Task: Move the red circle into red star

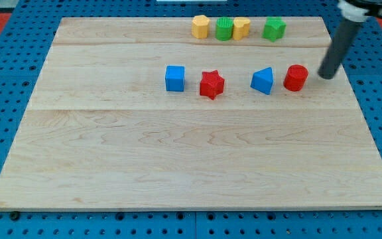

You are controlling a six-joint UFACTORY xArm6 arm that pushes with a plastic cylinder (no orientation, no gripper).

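The red circle [296, 78] is a short red cylinder on the wooden board, right of centre near the view's top. The red star [211, 84] lies to its left, with a blue triangular block [262, 81] standing between them. My tip [325, 76] is the lower end of the dark rod that comes down from the view's top right. It sits just to the right of the red circle, with a small gap and not touching it.
A blue cube [175, 78] lies left of the red star. Along the board's top edge stand a yellow block [200, 26], a green cylinder [225, 29], a yellow heart-like block [241, 28] and a green block [274, 28]. The board's right edge [350, 86] is near my tip.
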